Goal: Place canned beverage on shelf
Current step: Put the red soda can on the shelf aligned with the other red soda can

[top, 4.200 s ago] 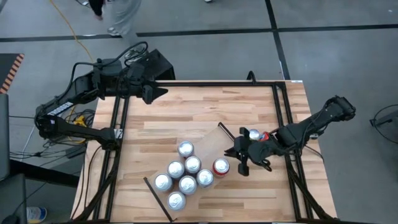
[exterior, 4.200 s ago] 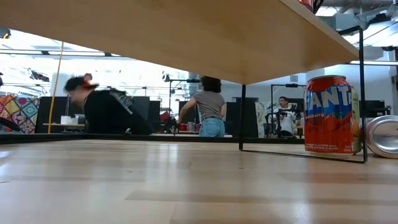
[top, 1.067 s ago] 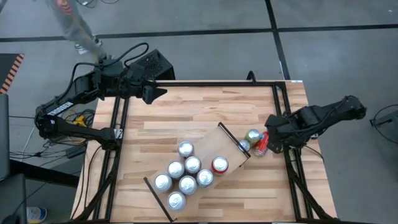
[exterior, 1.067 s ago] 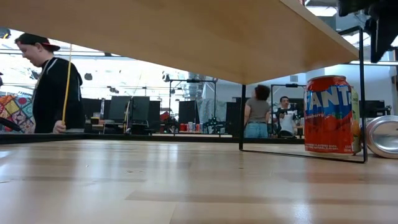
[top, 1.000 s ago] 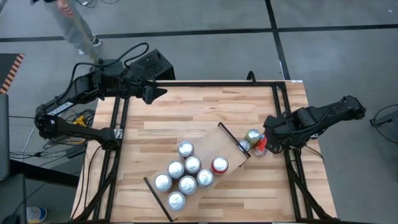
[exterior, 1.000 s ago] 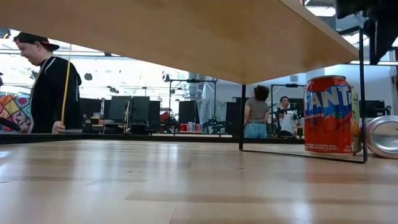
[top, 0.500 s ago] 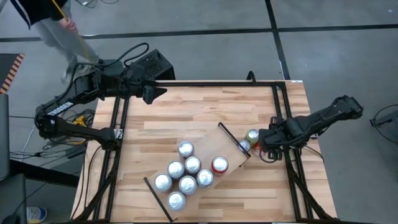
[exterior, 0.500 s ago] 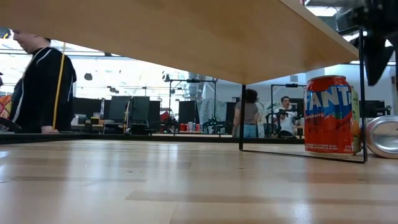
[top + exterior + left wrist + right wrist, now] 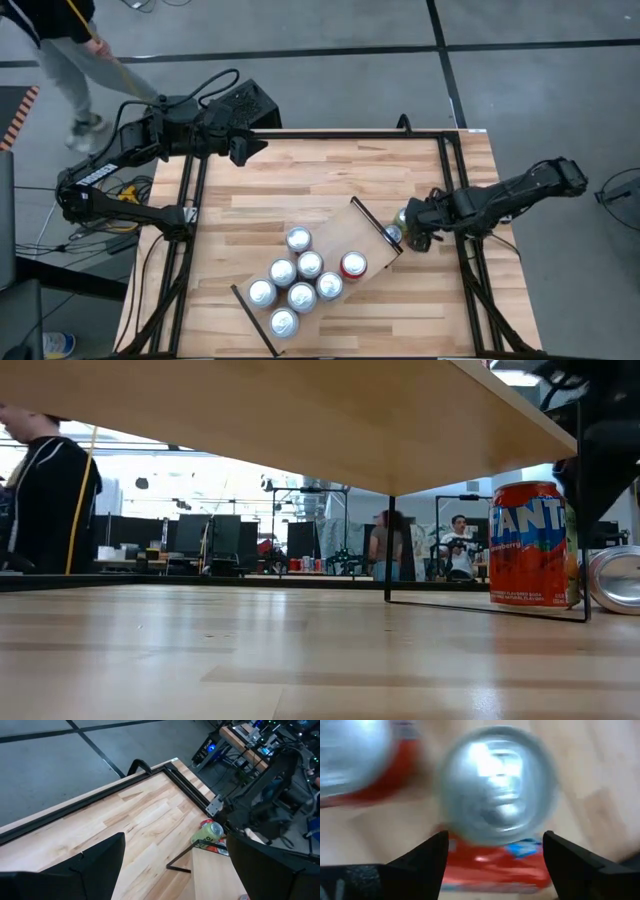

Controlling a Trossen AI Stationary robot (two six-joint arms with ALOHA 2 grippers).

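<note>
The shelf (image 9: 318,272), a pale board, lies slantwise on the table and carries several upright cans, one of them red (image 9: 354,265). Just off its right end stand a greenish can (image 9: 403,214) and a silver-topped can (image 9: 392,234). My right gripper (image 9: 416,228) hangs open right above this group. In the right wrist view its fingers (image 9: 420,862) stand apart on either side of a can's silver top (image 9: 497,785), above a red can on its side (image 9: 495,867). The low view shows a red Fanta can (image 9: 530,545). My left gripper (image 9: 255,148) waits open at the far left.
Black frame rails (image 9: 455,190) run along the table's edges close to my right arm. A can on its side (image 9: 615,580) lies next to the Fanta can. The shelf's right end (image 9: 360,235) is bare board. A person (image 9: 60,40) walks past the far left corner.
My right gripper has come down and shifted toward the table's right, over the cans off the shelf's right end, and now covers the red can there. The cans have stayed where they were. A person has walked along behind the table.
</note>
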